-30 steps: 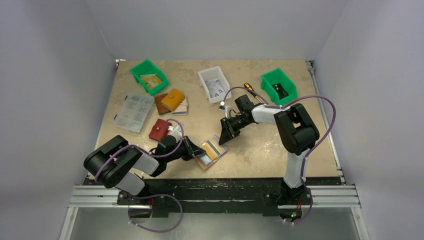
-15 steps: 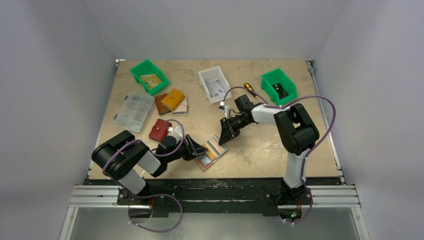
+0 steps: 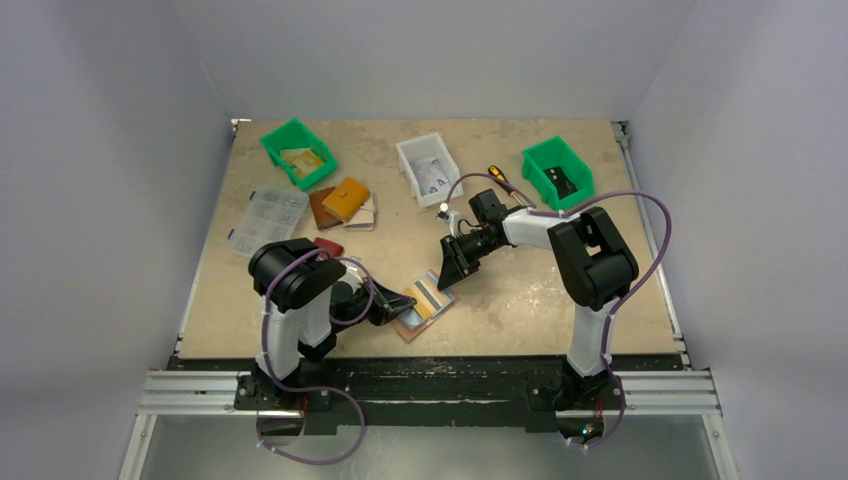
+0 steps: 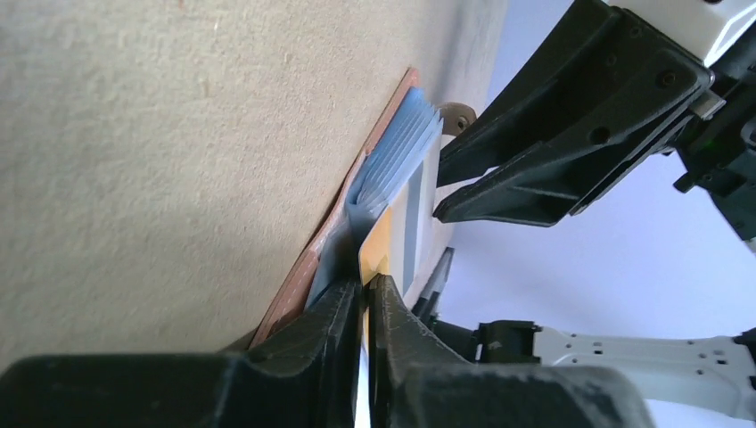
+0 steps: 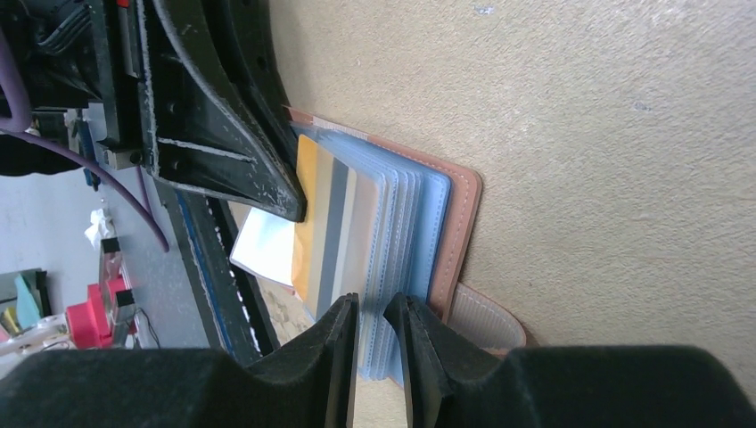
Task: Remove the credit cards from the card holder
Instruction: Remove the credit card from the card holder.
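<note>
1. The card holder lies open and flat on the worktop, close to its near edge. It sits between the two arms, with its long axis running diagonally from near-left to far-right.
2. The left gripper meets the holder at its near-left end. Its jaws are pinched almost together, with the corner of the tan-gold card running into the slit between them. From that I judge the card is held, but only by a thin margin.
3. The right gripper bears on the opposite, far-right end. Its jaws are drawn in to a narrow gap around the edges of the clear plastic sleeves, pinning the holder down.
4. The coming move turns on one relation. The card's free end points at the left arm and its buried end at the right one, so I judge it must be drawn straight back along the sleeve, toward the near-left.
5. The left arm is the nearer one for that draw, and the right only anchors.
6. Room for the move is tight. The near edge of the worktop lies just behind the left wrist, and a small red pouch sits beside that arm. Bare board opens up to the right of the holder.
7. An empty plastic sleeve also shows at the near-left end, its pale corner jutting out beside the gold card.
</note>
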